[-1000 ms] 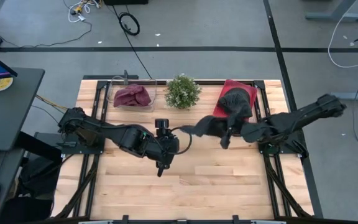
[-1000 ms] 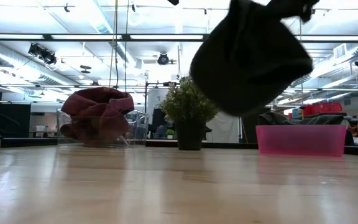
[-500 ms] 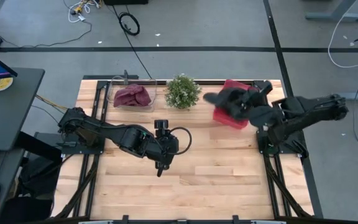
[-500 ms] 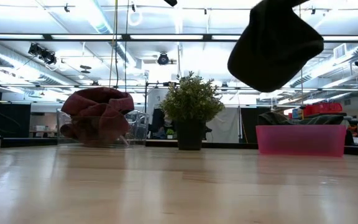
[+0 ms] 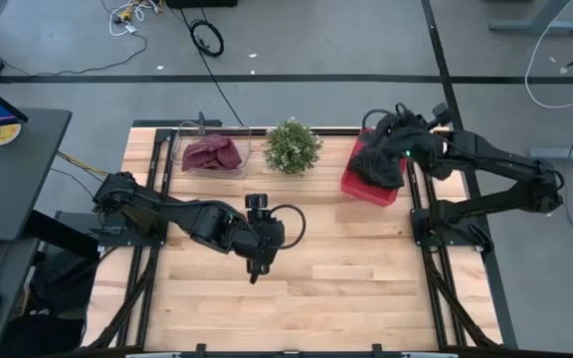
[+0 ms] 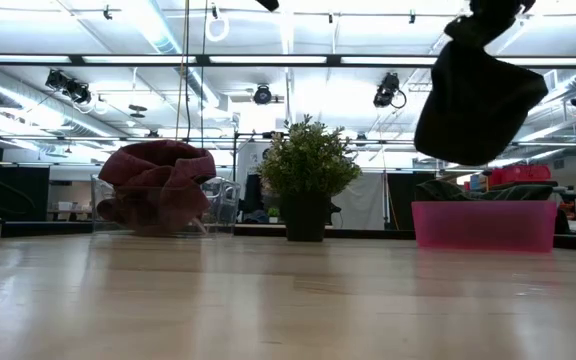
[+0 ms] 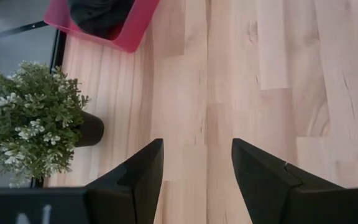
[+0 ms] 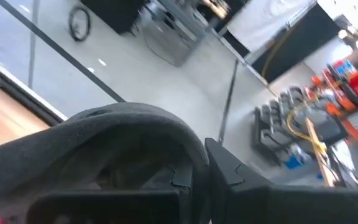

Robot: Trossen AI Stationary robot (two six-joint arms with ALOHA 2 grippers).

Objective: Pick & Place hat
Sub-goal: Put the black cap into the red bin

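A dark hat (image 6: 478,100) hangs from my right gripper (image 5: 398,127) over the pink bin (image 5: 358,187) at the table's far right; the right wrist view shows its cloth (image 8: 117,140) bunched in front of the fingers. Another dark hat (image 6: 460,190) lies inside the pink bin (image 6: 483,228). My left gripper (image 5: 257,267) hovers open over the middle of the table, fingers wide apart (image 7: 194,168) above bare wood, touching nothing. My right gripper is shut on the dark hat's bunched upper edge (image 8: 173,134), with one finger (image 8: 229,171) showing beside the cloth. It reaches in from the table's right side. The hat hangs slack below the fingers (image 6: 473,35), lifted clear above the pink bin.
A maroon hat (image 5: 213,154) sits in a clear container at the far left of the table. A small potted plant (image 5: 292,146) stands between that container and the pink bin. Bare wood (image 5: 346,268) stretches across the near half of the table.
My right gripper has swung from the middle of the table toward the far right corner and risen, turning as it went. The dark hat has travelled with it, first trailing toward the left, and now hangs over the pink bin.
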